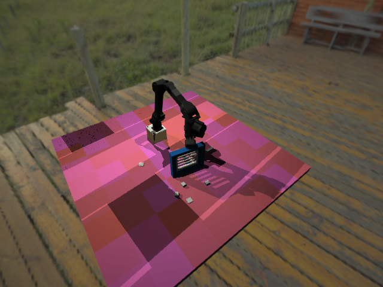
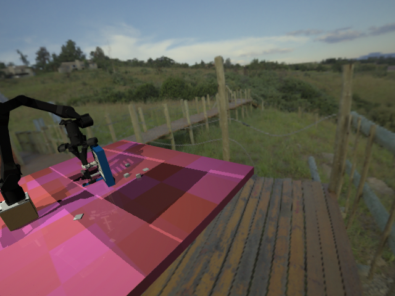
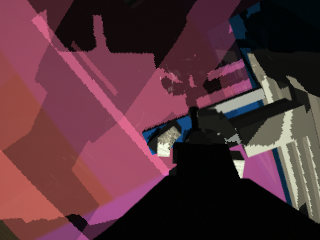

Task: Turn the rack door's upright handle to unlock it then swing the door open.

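Note:
The blue frame (image 1: 173, 167) (image 2: 104, 162) stands upright, its pale slatted door (image 3: 302, 172) seemingly in line with it. A blue foot with a pale bar on top runs out from the frame under the fingers in the wrist view. My gripper (image 2: 86, 169) (image 3: 206, 187) points down on the arm's side of the frame, close to the door, and is shut on the dark handle. The fingers look twisted sideways relative to the frame. In the top view the frame hides the fingertips. The handle is mostly hidden by the fingers, so its exact turn is unclear.
A shaded loose bar (image 1: 210, 150) lies behind the frame in the top view. Several small grey blocks lie about, one flat block (image 1: 140, 164) (image 2: 78, 216) apart from the others. The arm's pale base (image 1: 157, 134) (image 2: 20, 213) stands on the patterned table (image 1: 130, 268) (image 2: 105, 274).

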`<state>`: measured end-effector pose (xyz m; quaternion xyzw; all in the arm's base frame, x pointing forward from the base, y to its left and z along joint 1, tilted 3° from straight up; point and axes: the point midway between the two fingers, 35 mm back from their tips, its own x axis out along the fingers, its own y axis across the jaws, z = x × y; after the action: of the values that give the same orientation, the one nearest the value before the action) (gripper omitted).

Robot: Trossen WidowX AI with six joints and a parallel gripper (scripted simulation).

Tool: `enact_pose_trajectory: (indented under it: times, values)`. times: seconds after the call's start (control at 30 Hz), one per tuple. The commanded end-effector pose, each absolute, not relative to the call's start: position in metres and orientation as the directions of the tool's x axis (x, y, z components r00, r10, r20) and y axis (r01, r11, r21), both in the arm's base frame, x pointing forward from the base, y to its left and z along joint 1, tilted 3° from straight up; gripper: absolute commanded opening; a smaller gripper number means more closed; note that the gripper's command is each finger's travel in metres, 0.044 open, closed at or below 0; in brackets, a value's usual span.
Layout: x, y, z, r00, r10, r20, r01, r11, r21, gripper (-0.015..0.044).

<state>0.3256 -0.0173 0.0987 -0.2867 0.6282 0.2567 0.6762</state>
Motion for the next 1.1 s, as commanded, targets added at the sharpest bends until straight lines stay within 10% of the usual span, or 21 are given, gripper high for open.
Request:
enact_pose_trajectory:
  times: [0.0,0.4,0.73,1.07]
  values:
    - [0.3248,-0.0184,0.0972,0.076,-0.019,-0.997,-0.831,0.552,-0.073,0.0018]
    - [0.3248,-0.0183,0.0971,0.075,-0.018,-0.997,-0.997,0.027,-0.076,0.0018]
    - [0.3248,-0.0183,0.0971,0.075,-0.018,-0.997,-0.997,0.019,-0.075,0.0018]
    - [0.3248,-0.0183,0.0971,0.075,-0.018,-0.997,-0.997,0.019,-0.075,0.0280]
